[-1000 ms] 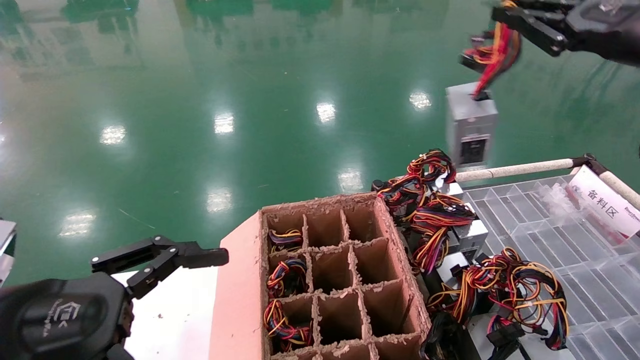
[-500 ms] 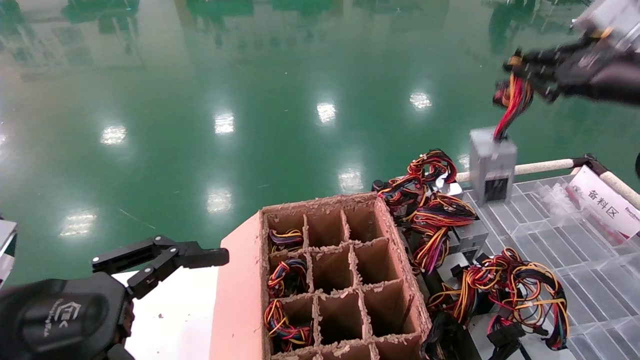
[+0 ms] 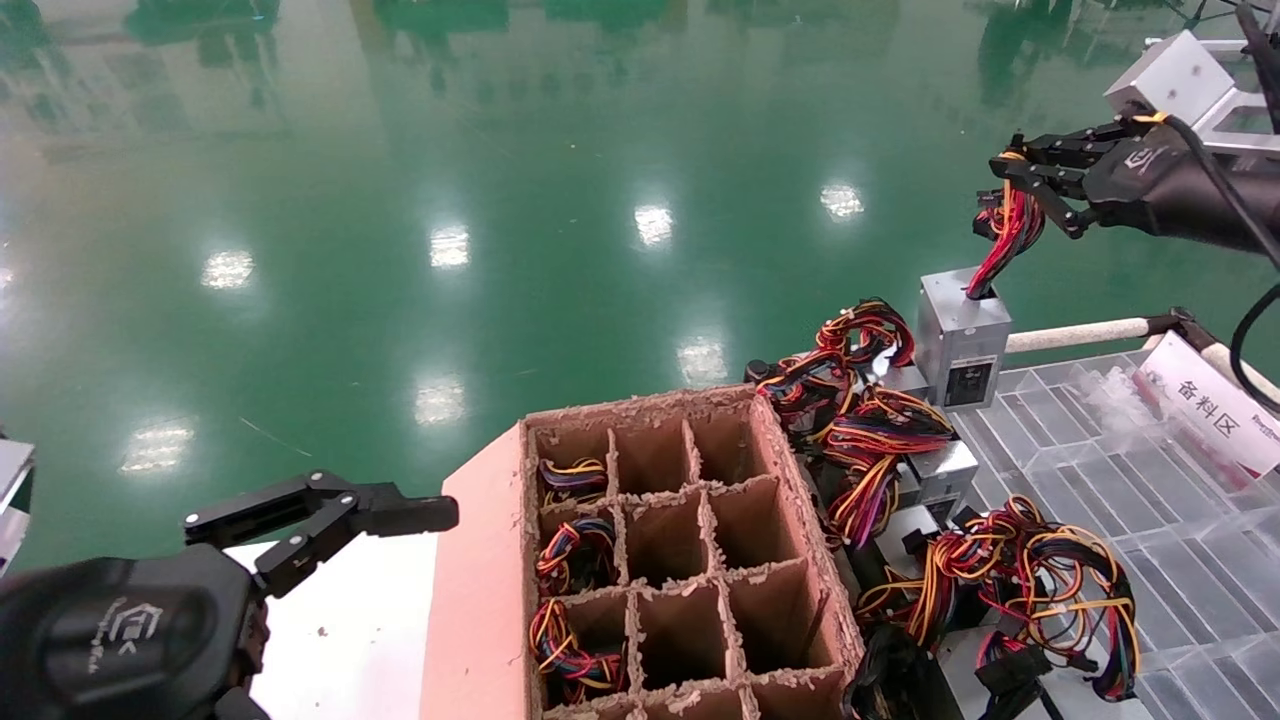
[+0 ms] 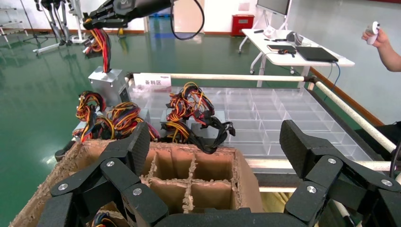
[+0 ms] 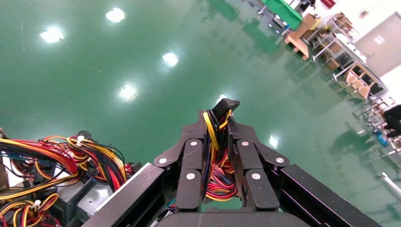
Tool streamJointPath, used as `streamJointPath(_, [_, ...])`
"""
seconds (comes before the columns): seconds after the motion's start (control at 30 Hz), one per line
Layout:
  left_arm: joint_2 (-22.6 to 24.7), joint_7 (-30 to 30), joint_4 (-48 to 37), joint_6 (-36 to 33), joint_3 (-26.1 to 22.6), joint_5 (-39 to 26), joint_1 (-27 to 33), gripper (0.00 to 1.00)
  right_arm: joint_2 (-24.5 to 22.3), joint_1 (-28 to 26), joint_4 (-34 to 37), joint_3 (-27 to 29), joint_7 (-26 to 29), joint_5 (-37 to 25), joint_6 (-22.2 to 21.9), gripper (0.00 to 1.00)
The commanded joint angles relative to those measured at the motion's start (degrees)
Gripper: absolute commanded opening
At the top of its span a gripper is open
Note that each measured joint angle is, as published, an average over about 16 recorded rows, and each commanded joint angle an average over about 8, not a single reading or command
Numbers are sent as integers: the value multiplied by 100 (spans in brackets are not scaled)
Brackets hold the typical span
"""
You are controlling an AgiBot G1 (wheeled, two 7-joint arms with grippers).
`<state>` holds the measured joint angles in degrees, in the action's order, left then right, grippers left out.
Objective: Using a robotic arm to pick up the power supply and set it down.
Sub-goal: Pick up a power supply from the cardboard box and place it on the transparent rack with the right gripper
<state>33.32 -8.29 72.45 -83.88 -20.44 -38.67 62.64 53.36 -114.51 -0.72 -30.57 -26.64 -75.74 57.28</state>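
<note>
Glossy green factory floor (image 3: 400,200) fills the background, with a clear plastic gridded tray (image 3: 1150,500) at the robot's right and a brown cardboard divider box (image 3: 680,560) in front of it. You have the pick done: the right gripper (image 3: 1010,180), black and 2-fingered, is pinched tight on the red-and-black wire bundle (image 3: 1005,235), and the right wrist view shows the wires squeezed between the closed fingers (image 5: 189,170). The small silver-grey metal power supply (image 3: 962,335) hangs from that bundle at the far left corner of the tray, low over the tray's edge; whether its base touches anything cannot be told. What is left, by my judgement: lower it to rest on the tray, then let go of the wires. Watch the surroundings: a heap of similar grey boxes with yellow-orange wire bundles (image 3: 870,420) lies just beside and nearer than the hanging unit, and a second tangle (image 3: 1020,580) sits nearer still. A white padded rail (image 3: 1070,335) runs behind the unit, so a swinging box could knock it. The left gripper (image 3: 320,520) is parked low at the robot's left, fingers spread wide, beside the cardboard box. A white sign with black characters (image 3: 1210,405) stands on the tray's far right.
</note>
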Motion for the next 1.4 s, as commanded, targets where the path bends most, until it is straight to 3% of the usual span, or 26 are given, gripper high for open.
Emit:
streamJointPath(0.03, [0, 0, 0, 0, 0, 0, 0, 100, 22, 43, 41, 21, -38, 29, -72, 0])
streamJointPath(0.67, [0, 1, 0, 0, -1, 1, 0, 100, 385, 868, 152, 515, -179, 740, -878, 0])
streamJointPath(1.4, [-1, 1, 0, 1, -3, 2, 1, 100, 536, 1765, 121, 1557, -72, 2245, -1459, 0])
